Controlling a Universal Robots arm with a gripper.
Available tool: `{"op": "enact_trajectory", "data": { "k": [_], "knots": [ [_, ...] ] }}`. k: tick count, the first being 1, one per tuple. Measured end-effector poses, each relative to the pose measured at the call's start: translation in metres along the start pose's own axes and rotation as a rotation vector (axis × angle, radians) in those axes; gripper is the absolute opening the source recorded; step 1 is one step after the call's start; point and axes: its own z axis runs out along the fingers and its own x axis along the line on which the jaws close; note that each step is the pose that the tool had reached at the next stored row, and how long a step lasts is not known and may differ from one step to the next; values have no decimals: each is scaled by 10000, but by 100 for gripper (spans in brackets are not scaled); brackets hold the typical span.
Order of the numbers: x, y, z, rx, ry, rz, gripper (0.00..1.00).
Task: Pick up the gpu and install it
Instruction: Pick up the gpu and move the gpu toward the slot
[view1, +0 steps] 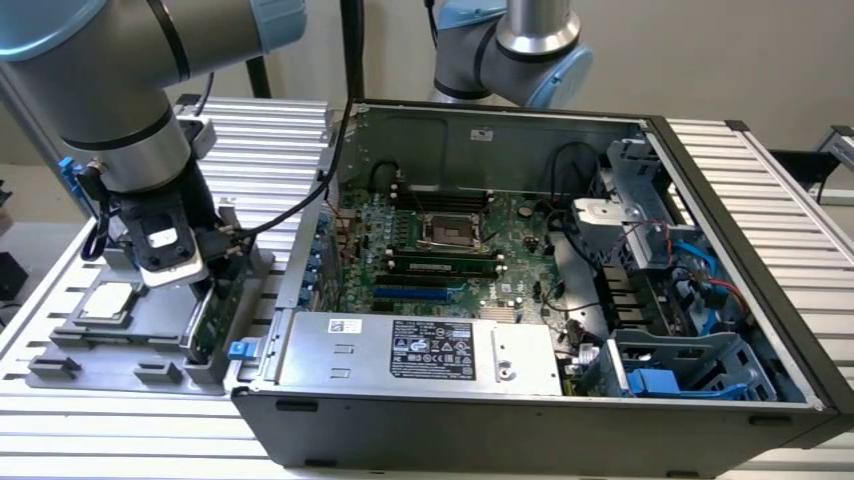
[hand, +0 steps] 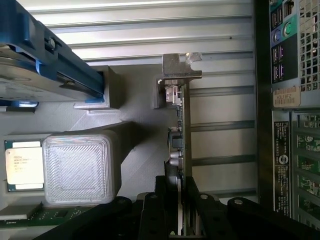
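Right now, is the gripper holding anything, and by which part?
The gripper holds the gpu, which stands on edge in the grey holder. The jaws pinch the card's thin long edge, away from its silver bracket.

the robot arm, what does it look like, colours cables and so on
The arm is made of thick grey metallic tubes with light blue joint caps. A black cable runs along it. The gripper is black, with a white patch on its body and boxy black fingers.
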Motion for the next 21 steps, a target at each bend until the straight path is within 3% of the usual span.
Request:
{"op": "enact_trajectory", "data": {
  "k": [11,21],
  "knots": [
    [-1,2,-67,-2,36,-55,27],
    [-5,7,-243,0,66,-77,27]
  ]
}}
